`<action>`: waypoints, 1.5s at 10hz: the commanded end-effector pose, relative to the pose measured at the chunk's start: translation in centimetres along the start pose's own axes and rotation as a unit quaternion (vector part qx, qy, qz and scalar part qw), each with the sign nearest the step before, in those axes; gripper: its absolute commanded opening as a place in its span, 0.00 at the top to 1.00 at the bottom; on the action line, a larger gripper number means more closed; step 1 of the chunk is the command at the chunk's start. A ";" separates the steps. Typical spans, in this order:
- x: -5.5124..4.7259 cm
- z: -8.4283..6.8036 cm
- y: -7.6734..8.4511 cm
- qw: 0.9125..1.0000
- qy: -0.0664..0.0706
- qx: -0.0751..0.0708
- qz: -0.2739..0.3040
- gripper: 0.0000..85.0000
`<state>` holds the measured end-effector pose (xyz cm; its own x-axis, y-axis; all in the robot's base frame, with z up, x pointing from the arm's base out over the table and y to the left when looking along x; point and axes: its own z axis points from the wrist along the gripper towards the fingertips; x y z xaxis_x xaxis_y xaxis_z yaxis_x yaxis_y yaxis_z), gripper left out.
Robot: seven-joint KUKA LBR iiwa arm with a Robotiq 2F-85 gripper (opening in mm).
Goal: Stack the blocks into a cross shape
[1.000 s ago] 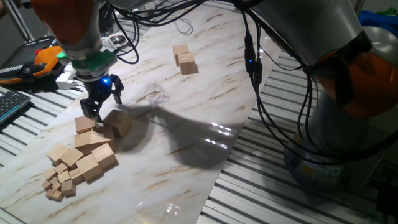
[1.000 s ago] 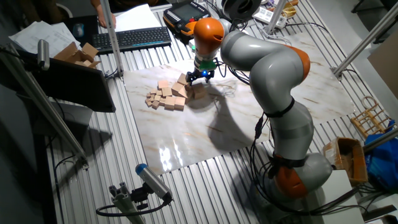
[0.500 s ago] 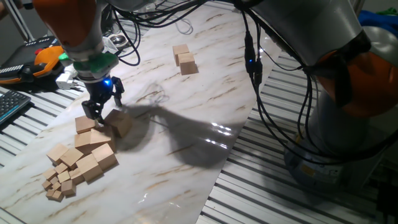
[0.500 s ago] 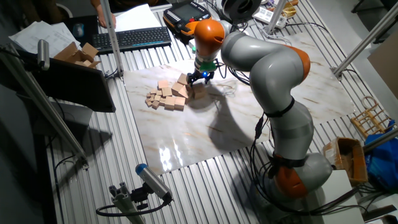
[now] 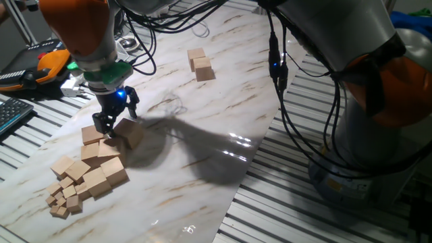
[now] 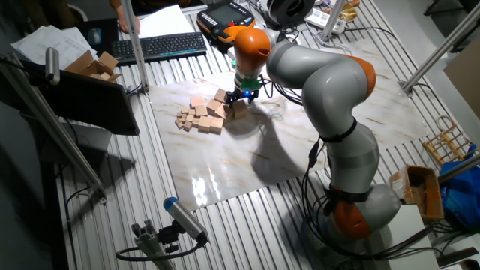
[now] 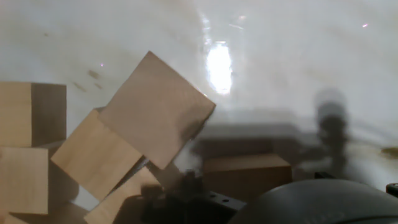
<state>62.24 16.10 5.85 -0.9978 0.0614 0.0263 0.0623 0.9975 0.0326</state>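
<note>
Several tan wooden blocks [image 5: 101,162] lie in a loose pile at the left of the marble sheet, also seen in the other fixed view [image 6: 201,116]. One block [image 5: 129,133] lies at the pile's right edge. My gripper [image 5: 116,117] hangs low just above and left of it, with its fingers spread and nothing between them; the other fixed view shows the gripper [image 6: 241,96] too. The hand view shows a tilted block [image 7: 155,109] close below, with more blocks [image 7: 93,155] to its left. Two more blocks [image 5: 200,64] lie together at the far middle.
Much tinier cubes [image 5: 64,198] lie at the pile's near left end. A keyboard [image 6: 161,46], a teach pendant [image 6: 225,13] and a cardboard box [image 6: 97,66] lie beyond the sheet. Cables [image 5: 277,74] hang from the arm. The sheet's front edge [image 5: 229,196] meets slatted metal.
My gripper has shifted slightly right and down towards the block at the pile's right edge. The blocks have not visibly moved.
</note>
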 end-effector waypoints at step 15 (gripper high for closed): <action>3.2 -2.3 -9.4 0.998 0.044 0.028 -0.026 1.00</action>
<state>58.42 8.33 7.94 -0.9938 0.0170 0.1097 0.0150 0.9997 -0.0188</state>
